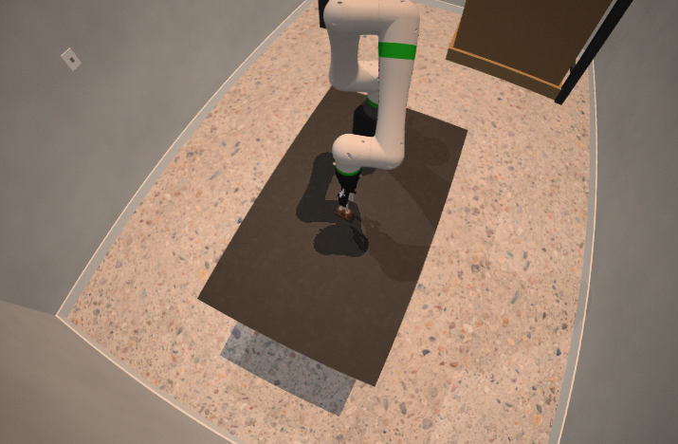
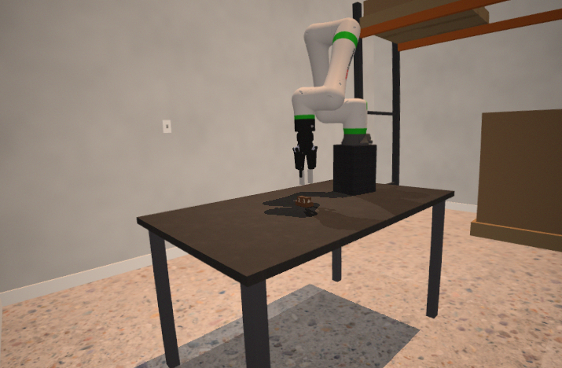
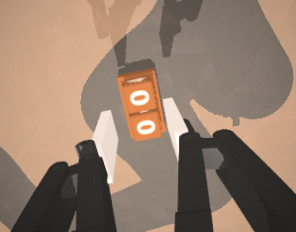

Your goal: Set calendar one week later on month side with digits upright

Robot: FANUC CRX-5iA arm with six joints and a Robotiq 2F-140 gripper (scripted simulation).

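The small orange calendar (image 1: pixel 344 212) (image 2: pixel 303 204) (image 3: pixel 142 108) stands flat on the dark table (image 1: pixel 297 293) (image 2: pixel 229 234). In the wrist view two cubes sit side by side in its tray, one (image 3: pixel 138 99) farther and one (image 3: pixel 146 126) nearer, each with a white 0 on its top face. The side with the month's name is hidden. My gripper (image 1: pixel 345 200) (image 2: pixel 304 178) (image 3: pixel 140 119) hangs well above the calendar, pointing down. Its fingers are drawn in part-way, with a gap wider than the calendar, and nothing is between them.
The arm's black pedestal (image 2: pixel 354 169) stands on the table behind the calendar. A dark rack post (image 2: pixel 394 108) with orange shelves rises behind the table. A large brown box (image 2: pixel 524 173) stands on the floor to the right.
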